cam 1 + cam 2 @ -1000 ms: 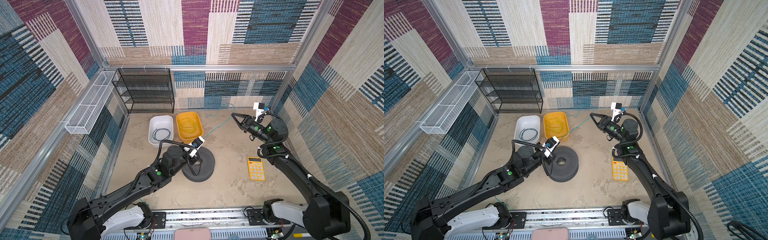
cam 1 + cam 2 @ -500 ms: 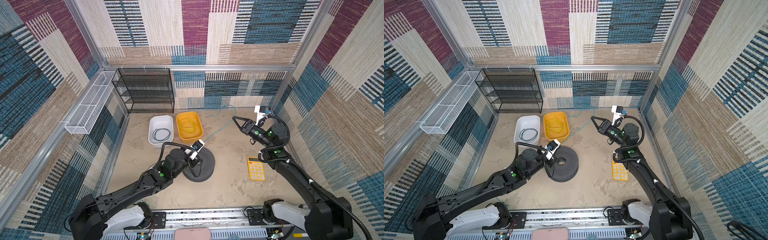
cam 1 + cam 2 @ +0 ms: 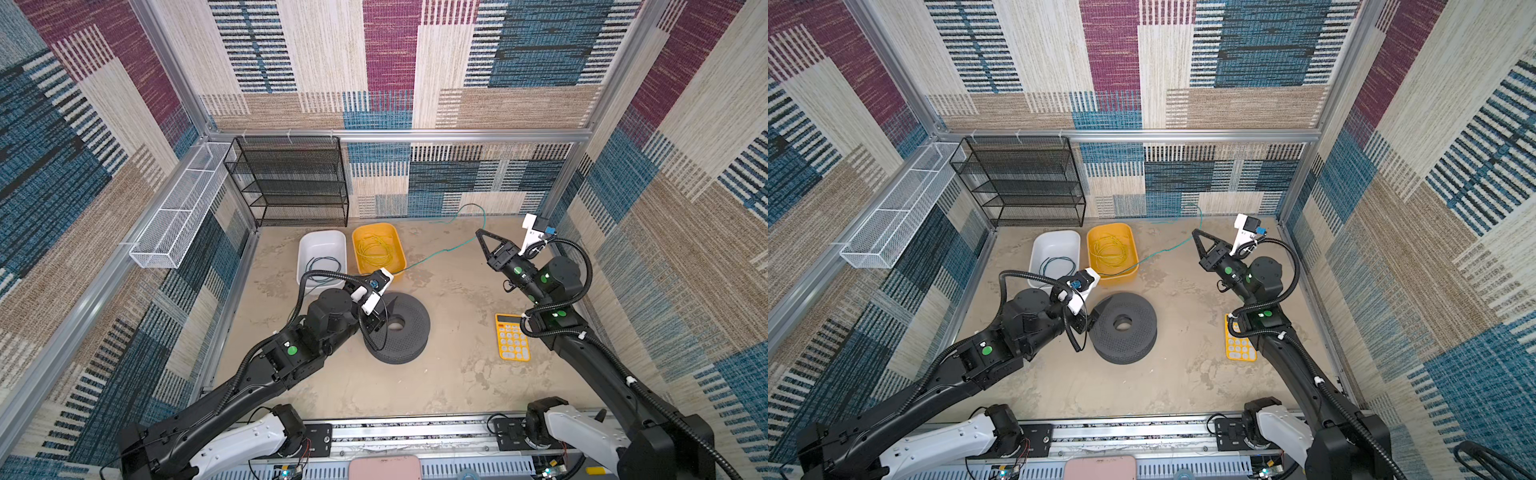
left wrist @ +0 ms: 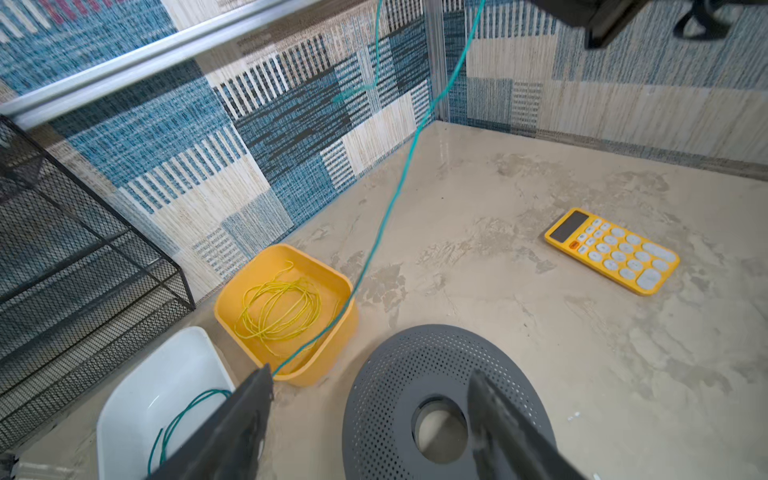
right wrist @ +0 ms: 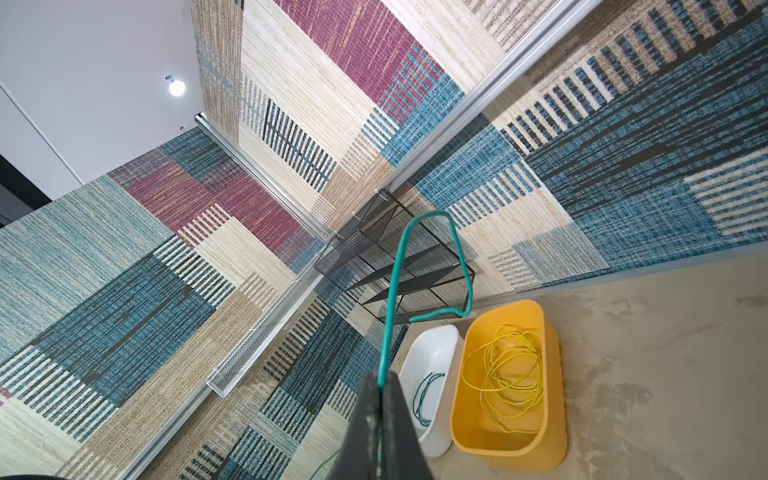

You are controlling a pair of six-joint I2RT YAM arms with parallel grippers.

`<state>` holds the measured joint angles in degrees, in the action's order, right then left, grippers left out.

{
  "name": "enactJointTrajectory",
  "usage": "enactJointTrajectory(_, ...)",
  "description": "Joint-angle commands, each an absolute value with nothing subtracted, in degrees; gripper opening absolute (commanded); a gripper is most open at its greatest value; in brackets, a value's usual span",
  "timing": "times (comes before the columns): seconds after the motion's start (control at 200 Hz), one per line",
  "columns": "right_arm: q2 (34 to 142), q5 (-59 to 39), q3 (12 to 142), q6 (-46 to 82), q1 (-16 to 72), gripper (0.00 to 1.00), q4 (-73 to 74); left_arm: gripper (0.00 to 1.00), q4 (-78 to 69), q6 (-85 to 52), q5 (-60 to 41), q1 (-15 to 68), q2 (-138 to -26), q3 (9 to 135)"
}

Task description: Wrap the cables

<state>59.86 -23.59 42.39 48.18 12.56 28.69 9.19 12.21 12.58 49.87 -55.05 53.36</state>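
Three thin cables: teal-green wire (image 4: 398, 187) pinched in right gripper (image 5: 380, 386); yellow coil (image 4: 282, 286) in yellow tub (image 4: 340, 332), dark coil (image 4: 199, 397) in white tub (image 4: 166, 374). Left gripper (image 4: 370, 372) agape, empty.

This is a robotics lab test cell. An aluminium frame (image 3: 415, 135) boxes in the space, with walls (image 3: 390, 50) of patchwork woven fabric. 2 black arms, the left arm (image 3: 266, 374) and the right arm (image 3: 598, 361), rise from a metal rail (image 3: 415, 432) at the front edge of a beige bench (image 3: 457, 386). Props sit on it: a black mesh rack (image 3: 291, 183), a yellow calculator (image 3: 512, 337), a grey perforated disc (image 3: 409, 332), a white bin (image 3: 320, 241), and a yellow bin (image 3: 376, 225) holding a coiled yellow cable (image 3: 374, 251). The right wrist view shows a white ceiling (image 5: 104, 62) with a lamp (image 5: 176, 87).
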Motion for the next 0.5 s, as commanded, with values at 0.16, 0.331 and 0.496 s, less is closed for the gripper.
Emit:
enactJointTrajectory(0.16, 58.0, -20.3, 41.5, 45.5, 15.7, 0.00, 26.6, 0.71, 10.9, 14.0, 5.2, 53.1, -70.9, 70.9)
enactJointTrajectory(0.331, 56.9, -20.3, 40.8, 46.5, 16.6, 0.00, 26.3, 0.67, 4.9, 15.4, 0.7, 54.2, -80.8, 77.0)
enactJointTrajectory(0.496, 54.6, -21.0, 40.2, 46.5, 16.7, 0.00, 24.7, 0.62, 0.8, 16.3, -2.6, 54.3, -85.3, 78.4)
